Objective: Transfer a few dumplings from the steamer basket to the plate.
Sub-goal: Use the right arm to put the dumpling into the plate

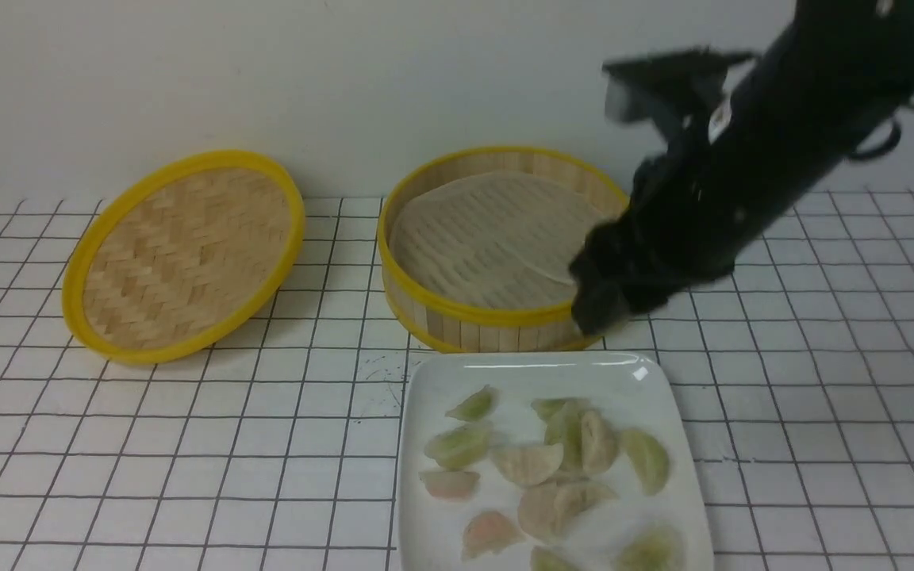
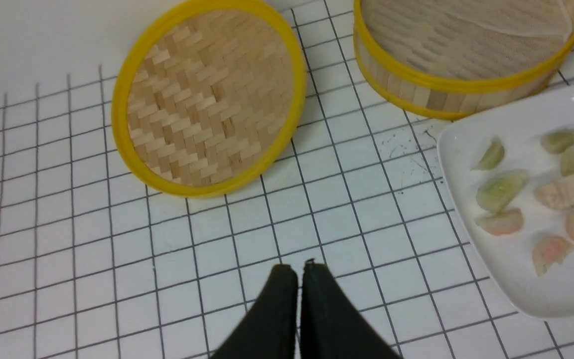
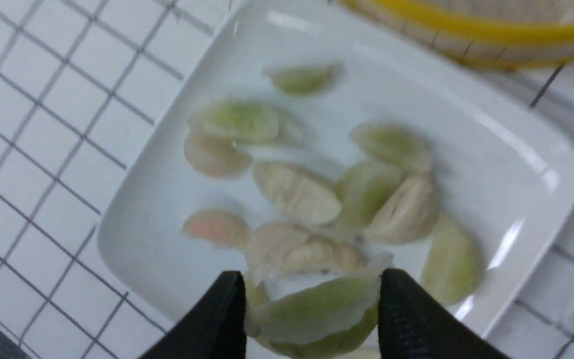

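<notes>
The right gripper (image 3: 312,279) pinches a green dumpling (image 3: 317,311) over the plate (image 1: 540,371), which lies at the front edge of the table (image 1: 187,444) carrying other dumplings (image 1: 459,444). The steamer basket (image 1: 465,321) stands just behind it, toward the back edge. The left gripper (image 2: 299,269) is closed, holding nothing.

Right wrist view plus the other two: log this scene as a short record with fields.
right claw: shut on a green dumpling
left claw: shut, empty, over the grid table
steamer basket: liner only, no dumplings visible
plate: green dumplings, beige dumplings, pinkish dumplings
woven lid: left of the basket
</notes>
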You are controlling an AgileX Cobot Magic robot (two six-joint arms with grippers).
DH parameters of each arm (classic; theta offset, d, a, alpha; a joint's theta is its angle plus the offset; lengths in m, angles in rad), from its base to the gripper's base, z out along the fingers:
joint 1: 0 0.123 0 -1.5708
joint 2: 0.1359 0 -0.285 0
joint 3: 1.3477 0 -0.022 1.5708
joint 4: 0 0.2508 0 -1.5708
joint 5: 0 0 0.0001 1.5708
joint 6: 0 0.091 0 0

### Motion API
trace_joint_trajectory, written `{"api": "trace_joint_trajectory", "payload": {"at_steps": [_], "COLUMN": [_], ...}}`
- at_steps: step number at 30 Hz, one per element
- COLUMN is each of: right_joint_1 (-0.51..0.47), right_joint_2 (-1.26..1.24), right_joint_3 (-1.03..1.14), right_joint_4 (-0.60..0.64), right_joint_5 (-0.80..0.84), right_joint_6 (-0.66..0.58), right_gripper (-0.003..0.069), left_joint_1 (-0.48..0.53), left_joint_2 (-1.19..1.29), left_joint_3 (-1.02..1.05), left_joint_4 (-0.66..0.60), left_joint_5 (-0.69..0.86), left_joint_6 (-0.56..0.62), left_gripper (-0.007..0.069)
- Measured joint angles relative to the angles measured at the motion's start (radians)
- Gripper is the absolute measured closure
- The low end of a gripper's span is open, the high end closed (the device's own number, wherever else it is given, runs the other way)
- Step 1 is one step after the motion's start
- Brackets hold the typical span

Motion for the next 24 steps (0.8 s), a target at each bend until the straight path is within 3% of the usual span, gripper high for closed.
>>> {"api": "trace_joint_trajectory", "payload": {"at_steps": [4, 9, 11, 17, 20, 23, 24], "right_joint_1": [0.025, 0.027, 0.027, 0.027, 0.027, 0.027, 0.027], "right_joint_2": [0.019, 0.091, 0.113, 0.137, 0.125, 0.1, 0.061], "right_joint_3": [0.149, 0.181, 0.175, 0.133, 0.107, 0.068, 0.044], "right_joint_4": [0.003, 0.004, 0.014, 0.025, 0.025, 0.025, 0.015], "right_joint_5": [-0.167, -0.28, -0.287, -0.305, -0.271, -0.209, -0.143], "right_joint_6": [0.038, 0.06, 0.061, 0.064, 0.067, 0.067, 0.069], "right_gripper": [0.0342, 0.0342, 0.033, 0.0154, 0.0108, 0.0099, 0.0139], "left_joint_1": [0.0, 0.0, 0.0, 0.0, 0.0, 0.0, 0.0], "left_joint_2": [0.036, 0.051, 0.051, 0.051, 0.051, 0.05, 0.05], "left_joint_3": [0.0, 0.0, 0.0, 0.0, 0.0, 0.0, 0.0], "left_joint_4": [-0.039, -0.097, -0.112, -0.125, -0.132, -0.148, -0.155], "left_joint_5": [-0.002, -0.003, -0.003, -0.003, -0.003, -0.003, -0.003], "left_joint_6": [0.012, 0.041, 0.044, 0.048, 0.048, 0.048, 0.048], "left_gripper": [0.0631, 0.0631, 0.0631, 0.0631, 0.0631, 0.0631, 0.0631]}}
